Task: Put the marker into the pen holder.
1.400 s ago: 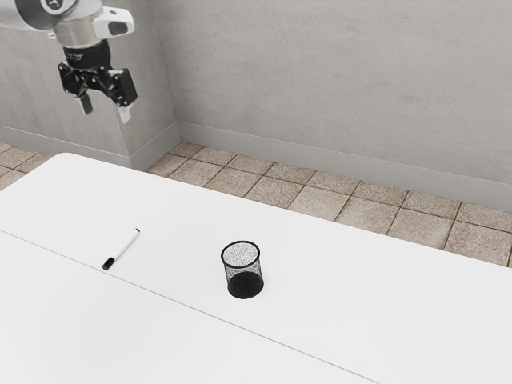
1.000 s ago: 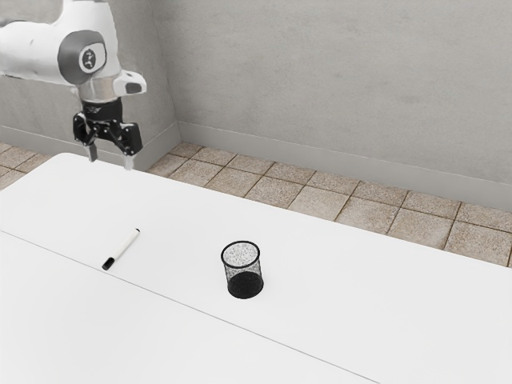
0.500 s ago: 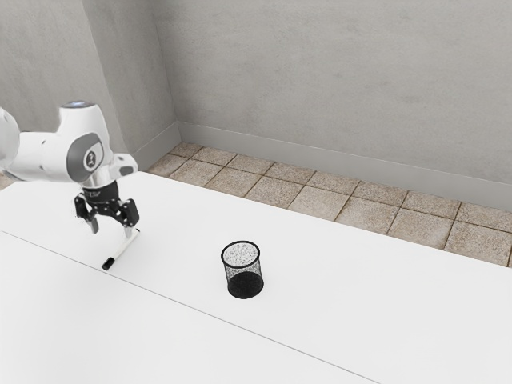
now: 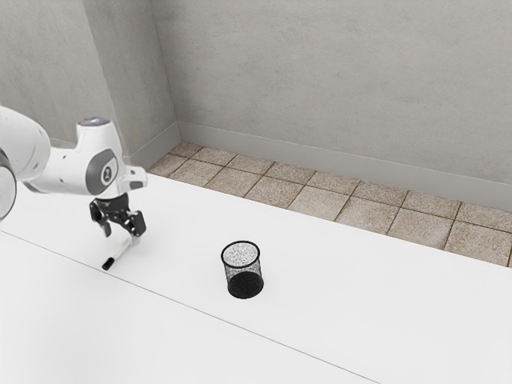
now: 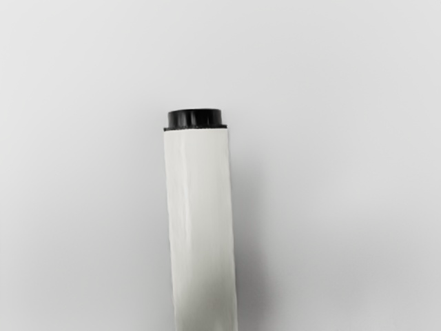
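The marker [image 4: 121,250] lies on the white table [image 4: 336,296] at the left of the exterior view, a little below mid-height, slanting from the lower left up toward the gripper [image 4: 121,235]. The gripper is low over it with its two fingers standing apart, the white barrel [image 5: 201,227] running in under the hand; nothing is clasped, so the end effector reads as open. The black cap [image 4: 108,263] points to the lower left of the frame, while the wrist view has the black plug [image 5: 196,118] of the other end near its middle. The marker should prove light and stiff, likely a plastic shell that will neither bend nor crush under a moderate squeeze. Its smooth, narrow, rounded barrel is the difficulty: it may roll if one finger nudges it first, or swivel between the pads if taken too close to an end. The best hold looks to be across the barrel near its middle, the fingers coming in square to its length and low against the table, with enough pressure to stop it pivoting once lifted. Seemingly the grasp is the step in hand. The mesh pen holder [image 4: 245,285] stands upright near the lower middle of the frame, well apart from the marker; a lying grip will need tilting toward upright so one end can pass inside the rim.
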Robot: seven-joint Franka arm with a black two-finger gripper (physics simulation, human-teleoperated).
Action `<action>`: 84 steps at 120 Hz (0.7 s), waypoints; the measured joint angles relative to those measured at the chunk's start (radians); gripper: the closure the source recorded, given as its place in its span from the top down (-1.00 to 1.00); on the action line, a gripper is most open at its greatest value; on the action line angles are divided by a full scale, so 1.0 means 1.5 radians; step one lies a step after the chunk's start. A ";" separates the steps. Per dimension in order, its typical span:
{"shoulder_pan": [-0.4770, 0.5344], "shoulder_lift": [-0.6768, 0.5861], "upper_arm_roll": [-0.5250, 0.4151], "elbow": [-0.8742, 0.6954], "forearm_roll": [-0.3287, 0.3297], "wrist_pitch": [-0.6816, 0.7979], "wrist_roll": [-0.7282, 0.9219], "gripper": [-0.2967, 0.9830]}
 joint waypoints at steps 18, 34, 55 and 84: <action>0.013 0.014 0.000 0.007 -0.025 0.008 0.025 0.53; 0.015 0.021 0.000 0.025 -0.039 0.011 0.042 0.53; 0.016 0.054 -0.002 0.066 -0.043 0.013 0.059 0.53; 0.009 0.066 -0.011 0.073 -0.044 0.013 0.056 0.52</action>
